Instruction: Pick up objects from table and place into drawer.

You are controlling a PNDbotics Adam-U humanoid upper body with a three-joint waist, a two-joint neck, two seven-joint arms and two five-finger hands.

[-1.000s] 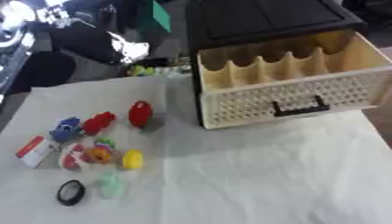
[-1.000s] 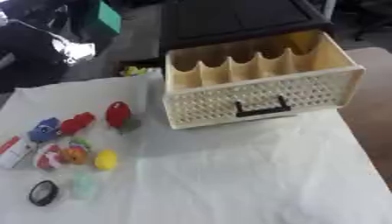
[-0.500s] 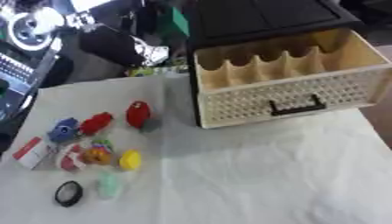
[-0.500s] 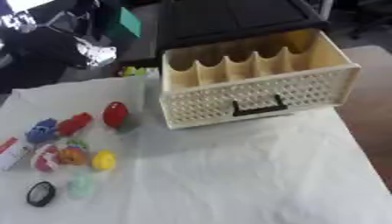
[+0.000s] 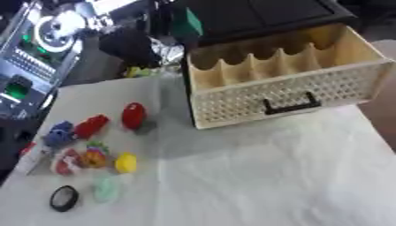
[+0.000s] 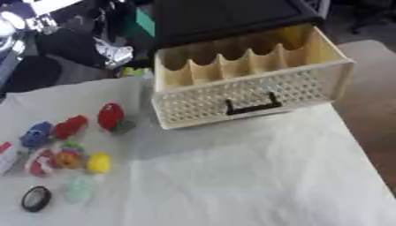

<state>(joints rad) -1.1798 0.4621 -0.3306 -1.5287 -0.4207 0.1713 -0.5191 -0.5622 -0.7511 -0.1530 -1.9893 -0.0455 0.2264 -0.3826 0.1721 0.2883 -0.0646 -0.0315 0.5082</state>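
White cloth (image 5: 255, 176) covers the table; open cream drawer (image 5: 290, 95) sits at its far side under a black cabinet (image 6: 224, 17). Small toys (image 5: 97, 152) cluster at left, well apart from the drawer. Clutter beyond the far edge; my hand is only partly in view at upper left, so finger state cannot be told.

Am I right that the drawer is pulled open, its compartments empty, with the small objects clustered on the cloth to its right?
Not quite. The drawer is open and looks empty, but the small objects lie to its left, as the left eye view shows.

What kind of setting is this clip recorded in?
Probably a lab or workshop bench: a white cloth staged with small toys beside an open drawer, with electronics and clutter behind.
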